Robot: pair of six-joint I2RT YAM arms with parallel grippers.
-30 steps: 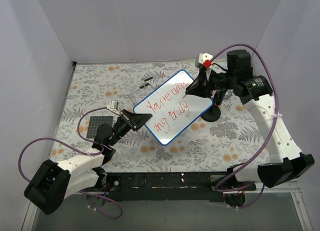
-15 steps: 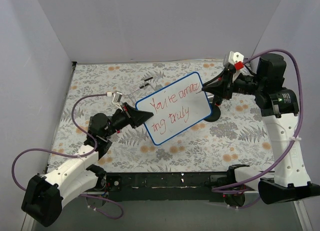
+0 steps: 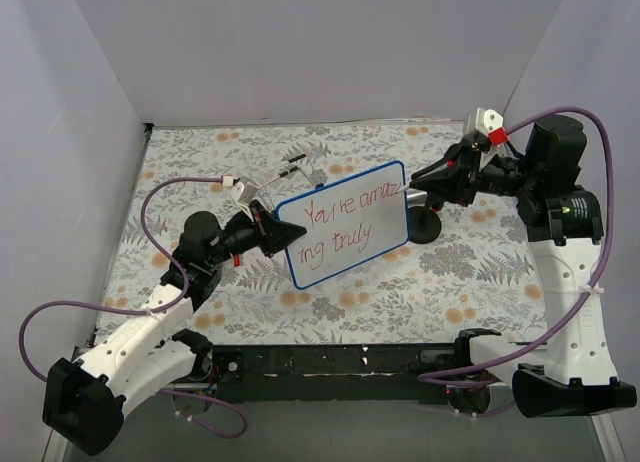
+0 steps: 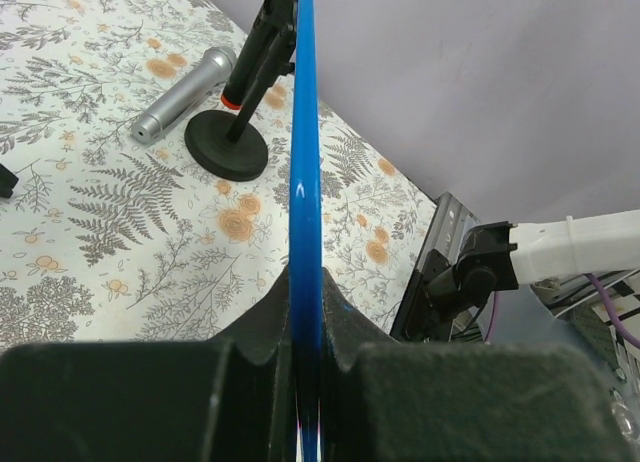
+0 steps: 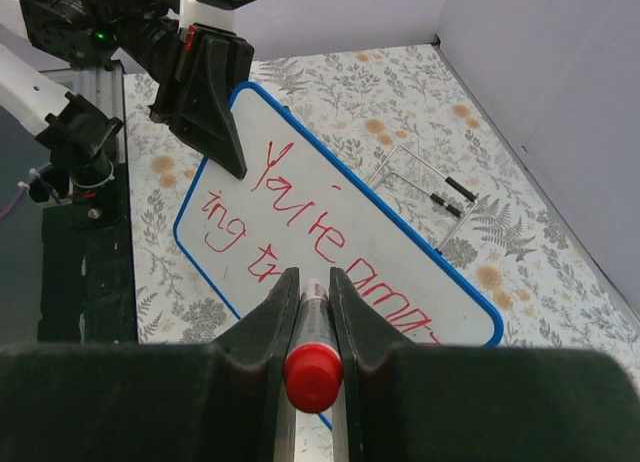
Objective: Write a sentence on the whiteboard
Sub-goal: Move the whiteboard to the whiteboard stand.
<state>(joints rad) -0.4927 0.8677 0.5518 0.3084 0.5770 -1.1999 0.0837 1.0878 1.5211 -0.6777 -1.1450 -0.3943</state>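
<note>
The left gripper (image 3: 288,232) clamps one edge of the whiteboard (image 3: 392,218) while the right gripper (image 3: 416,183), closed on a red-capped marker (image 5: 313,366), faces the sentence (image 3: 340,218) just ahead.

Red sentence (image 3: 345,222) "You're amazing truly" (two slanted lines) on whiteboard (image 3: 388,217)

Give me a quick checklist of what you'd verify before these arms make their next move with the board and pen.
1. Grip on the whiteboard: left gripper shut on its blue rim, ok.
2. Grip on the marker: right gripper shut on it, ok.
3. The sentence legible: two red lines, ok.
4. Marker tip off the board: in view close to the board, cannot tell.
5. Board clear of the black stand base: cannot tell.
</note>
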